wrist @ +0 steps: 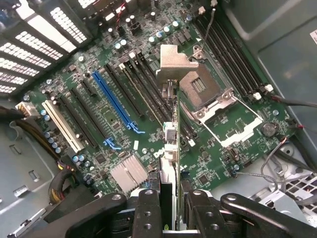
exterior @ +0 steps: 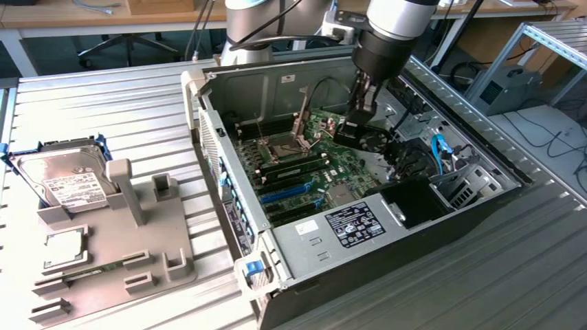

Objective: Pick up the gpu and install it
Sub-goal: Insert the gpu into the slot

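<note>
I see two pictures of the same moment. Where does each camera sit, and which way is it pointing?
Exterior view: off the arm, high up, looking down at an angle into the open computer case; the robot arm and its gripper reach into it.
Wrist view: on the arm's wrist, looking down past the gripper's fingers at the motherboard, with the gpu clamped edge-on between them.
Shared: both show the gripper, the motherboard and its blue slots.

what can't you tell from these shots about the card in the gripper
- Thin dark gpu with silver metal bracket: wrist view sees it edge-on, faces hidden.
- Slot beneath it: wrist view, covered by the card itself.
- Silver hard drive, white label text: exterior view, too small.
</note>
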You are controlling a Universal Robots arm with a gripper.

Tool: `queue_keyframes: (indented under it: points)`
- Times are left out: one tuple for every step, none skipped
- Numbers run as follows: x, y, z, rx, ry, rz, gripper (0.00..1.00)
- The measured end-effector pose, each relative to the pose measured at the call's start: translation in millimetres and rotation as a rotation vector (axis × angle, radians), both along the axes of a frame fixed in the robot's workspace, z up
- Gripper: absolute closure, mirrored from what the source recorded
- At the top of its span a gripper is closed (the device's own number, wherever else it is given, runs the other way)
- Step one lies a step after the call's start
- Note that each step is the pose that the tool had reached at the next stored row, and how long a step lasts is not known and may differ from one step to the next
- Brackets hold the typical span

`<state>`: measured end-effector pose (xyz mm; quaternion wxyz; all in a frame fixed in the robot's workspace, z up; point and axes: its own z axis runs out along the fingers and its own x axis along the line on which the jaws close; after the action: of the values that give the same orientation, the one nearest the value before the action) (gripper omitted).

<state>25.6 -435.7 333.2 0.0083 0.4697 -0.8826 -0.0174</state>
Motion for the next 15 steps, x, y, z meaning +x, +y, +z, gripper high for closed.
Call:
queue_keyframes:
  points:
    - [0.0,0.0,0.0,0.0,0.0,0.007,0.74]
    - [0.0,0.0,0.0,0.0,0.0,0.015,0.74]
    - [0.0,0.0,0.0,0.0,0.0,0.023,0.74]
    - [0.0,0.0,0.0,0.0,0.0,0.033,0.74]
    - [0.0,0.0,0.0,0.0,0.0,0.041,0.74]
    - [0.0,0.0,0.0,0.0,0.0,0.051,0.74]
    - [0.0,0.0,0.0,0.0,0.0,0.061,0.74]
    - [0.0,0.0,0.0,0.0,0.0,0.072,0.74]
    - [0.0,0.0,0.0,0.0,0.0,0.08,0.74]
    - [0.0,0.0,0.0,0.0,0.0,0.088,0.74]
    - [0.0,0.0,0.0,0.0,0.0,0.097,0.74]
    - [0.0,0.0,0.0,0.0,0.0,0.104,0.74]
    - [0.0,0.0,0.0,0.0,0.0,0.114,0.74]
    - [0.0,0.0,0.0,0.0,0.0,0.121,0.74]
    - [0.0,0.0,0.0,0.0,0.0,0.129,0.74]
